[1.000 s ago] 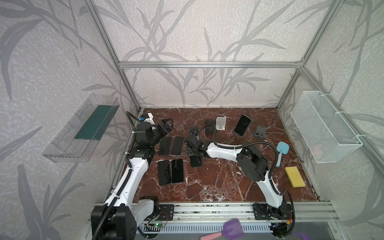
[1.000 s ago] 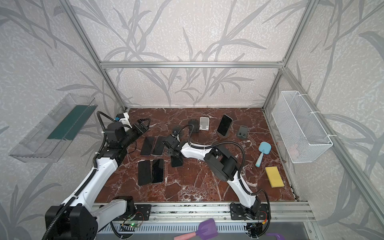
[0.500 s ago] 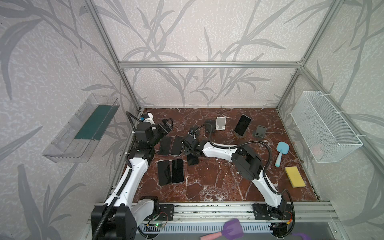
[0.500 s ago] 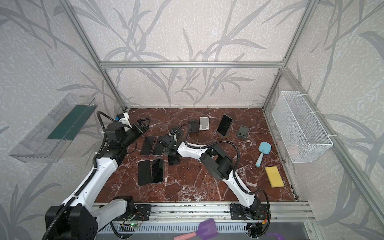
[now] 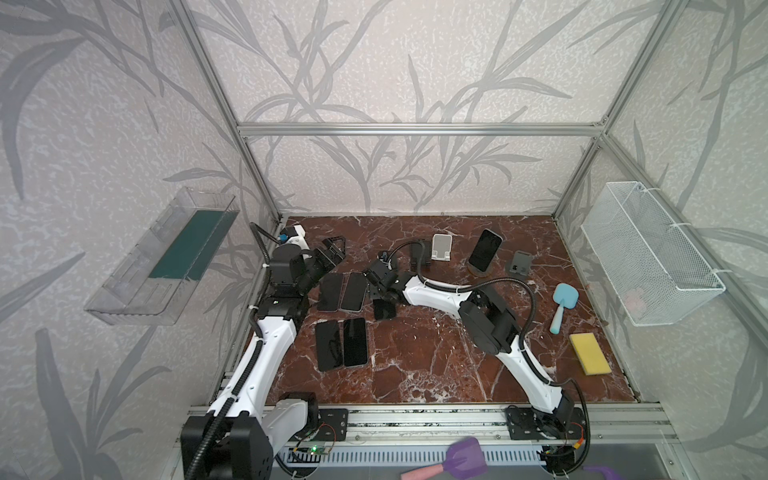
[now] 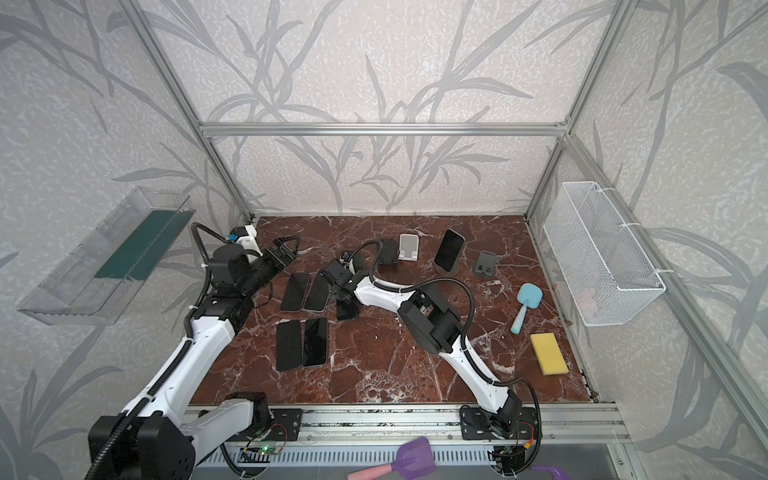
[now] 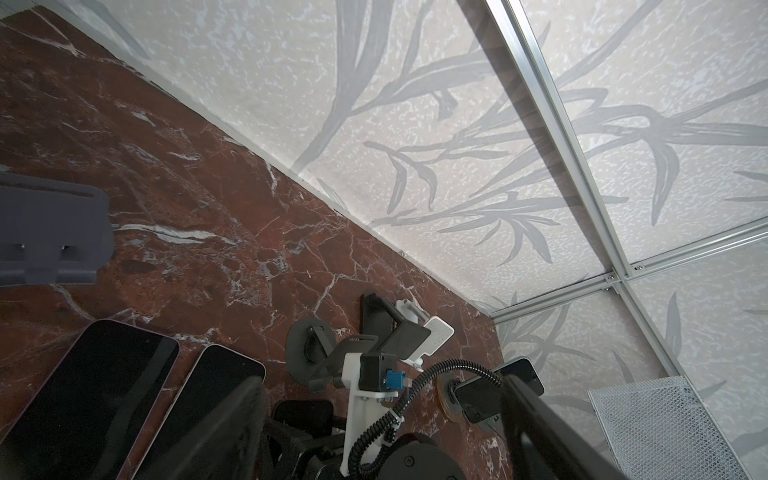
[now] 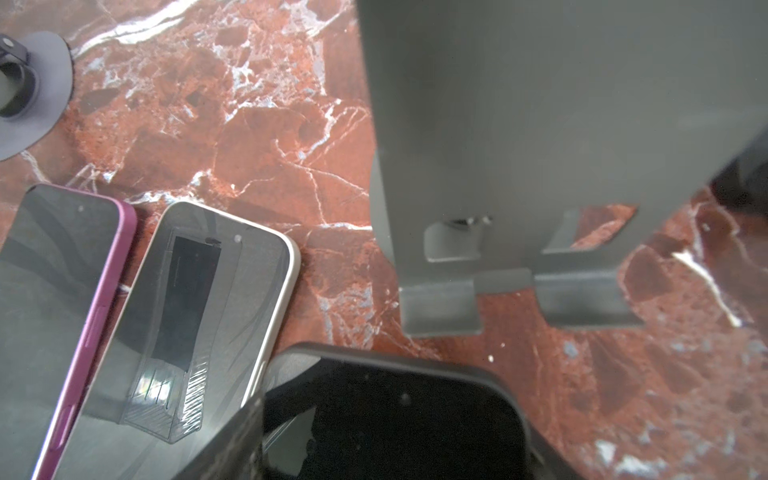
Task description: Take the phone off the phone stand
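My right gripper (image 5: 384, 301) is shut on a black phone (image 5: 383, 311), held low over the marble beside two phones lying flat. In the right wrist view this phone (image 8: 395, 411) fills the space between my fingers, close to a white-cased phone (image 8: 199, 316). An empty grey phone stand (image 8: 519, 166) rises just beyond it. Another dark phone (image 5: 484, 248) leans on a round-based stand (image 5: 478, 270) at the back. My left gripper (image 5: 336, 247) hangs open and empty at the back left; its dark fingers (image 7: 232, 415) frame the right wrist.
Several phones lie flat left of centre, two nearer the front (image 5: 343, 343). A black stand (image 5: 417, 254), a white stand (image 5: 440, 247) and a grey stand (image 5: 520, 264) line the back. A blue brush (image 5: 563, 305) and a yellow sponge (image 5: 590, 353) lie at the right.
My right gripper has carried the black phone a little to the left and toward the back, closer to the flat phones. The left arm has not moved.
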